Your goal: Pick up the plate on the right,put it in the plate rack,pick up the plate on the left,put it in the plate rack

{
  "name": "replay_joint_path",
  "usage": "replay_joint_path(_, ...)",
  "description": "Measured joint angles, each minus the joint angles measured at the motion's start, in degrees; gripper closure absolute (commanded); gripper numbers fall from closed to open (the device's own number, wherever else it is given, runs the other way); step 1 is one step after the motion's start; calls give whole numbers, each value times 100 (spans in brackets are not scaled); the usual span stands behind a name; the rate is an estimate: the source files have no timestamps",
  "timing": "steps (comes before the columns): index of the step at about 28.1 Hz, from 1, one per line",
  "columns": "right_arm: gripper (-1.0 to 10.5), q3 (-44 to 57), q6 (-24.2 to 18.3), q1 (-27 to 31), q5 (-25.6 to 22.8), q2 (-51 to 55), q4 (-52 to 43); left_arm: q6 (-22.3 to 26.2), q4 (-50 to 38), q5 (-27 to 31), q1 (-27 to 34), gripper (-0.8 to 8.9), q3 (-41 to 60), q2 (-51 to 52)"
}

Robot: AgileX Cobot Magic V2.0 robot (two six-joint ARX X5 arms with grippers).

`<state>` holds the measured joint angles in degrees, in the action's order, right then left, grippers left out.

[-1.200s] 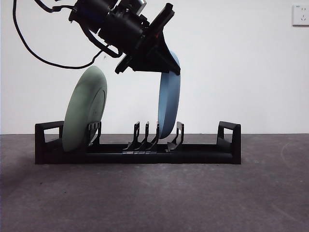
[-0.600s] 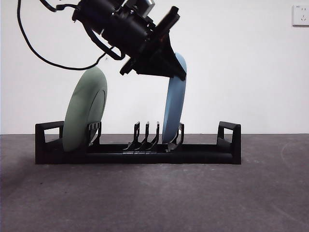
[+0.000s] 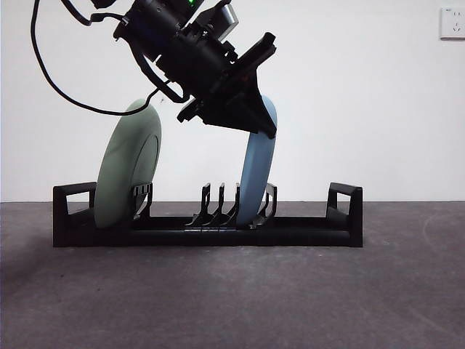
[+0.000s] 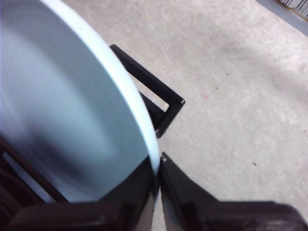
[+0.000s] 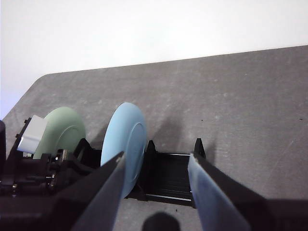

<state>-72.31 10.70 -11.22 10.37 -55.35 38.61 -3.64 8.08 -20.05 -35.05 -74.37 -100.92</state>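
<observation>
Left hand (image 3: 263, 125) clamping blue plate (image 3: 254, 174) in plate rack (image 3: 207, 222)

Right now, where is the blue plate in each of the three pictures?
Front view: the blue plate stands on edge in the middle of the black rack, its top rim held by the left pincer.
Left wrist view: it fills the side of the picture, its rim between that pincer's jaws.
Right wrist view: it sits in the rack, beside the green plate.
Shared landmark: the rack.
</observation>
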Motion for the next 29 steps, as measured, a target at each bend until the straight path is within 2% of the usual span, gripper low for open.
replay_joint_path(3,727,0,0,0,0,-2,0,7,96,22,0,614,0,0)
replay_joint_path(13,731,0,-42,0,0,-2,149,13,409,33,-2,617,0,70)
replay_joint_path(14,763,0,-92,0,0,-2,188,13,481,35,-2,629,0,144)
replay_joint_path(16,898,0,-186,0,2,-2,214,13,573,35,-17,634,0,398)
replay_joint_path(17,957,0,-249,0,4,-2,214,13,584,35,-31,683,0,584)
replay_joint_path(19,962,0,-363,0,7,-2,225,22,608,37,-44,837,0,994)
replay_joint_path(22,962,0,-503,0,7,-2,302,122,772,57,-50,821,-22,1670)
replay_joint_path(25,962,0,-645,0,4,-2,380,348,1106,525,-50,822,-33,2337)
replay_joint_path(29,962,0,-774,-2,-11,-2,374,723,1751,1646,-50,822,-31,3104)
